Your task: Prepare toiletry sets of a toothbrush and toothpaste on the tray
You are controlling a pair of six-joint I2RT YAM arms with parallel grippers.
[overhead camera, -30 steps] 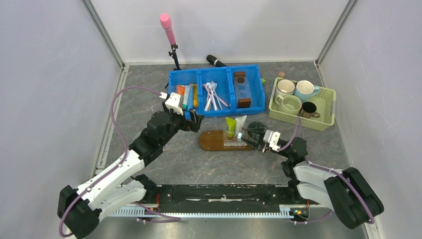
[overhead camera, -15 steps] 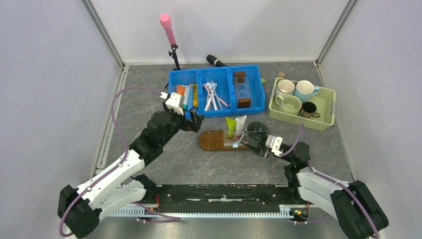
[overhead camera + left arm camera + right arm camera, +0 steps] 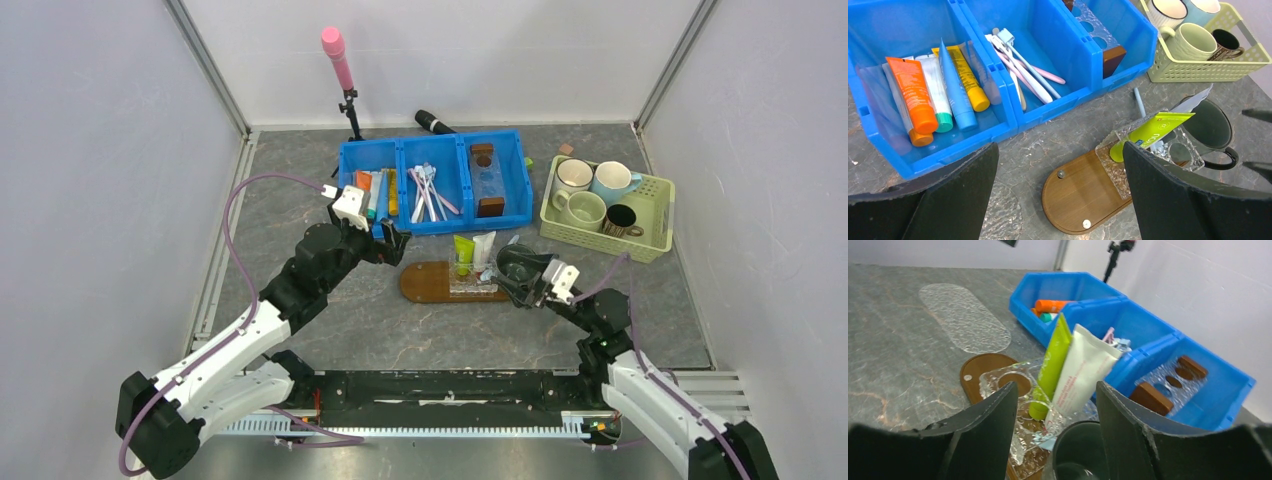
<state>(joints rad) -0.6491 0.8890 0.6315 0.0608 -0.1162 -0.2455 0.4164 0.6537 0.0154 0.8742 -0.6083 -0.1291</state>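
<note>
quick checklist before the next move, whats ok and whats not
1. Green tube in holder on tray: ok.
2. White tube beside it: ok.
3. Toothbrush seated in holder: cannot tell, its handle shows behind and its head at the clear holder.
4. Right gripper open, tips clear of mug: ok.
5. Left gripper open, empty: ok.
</note>
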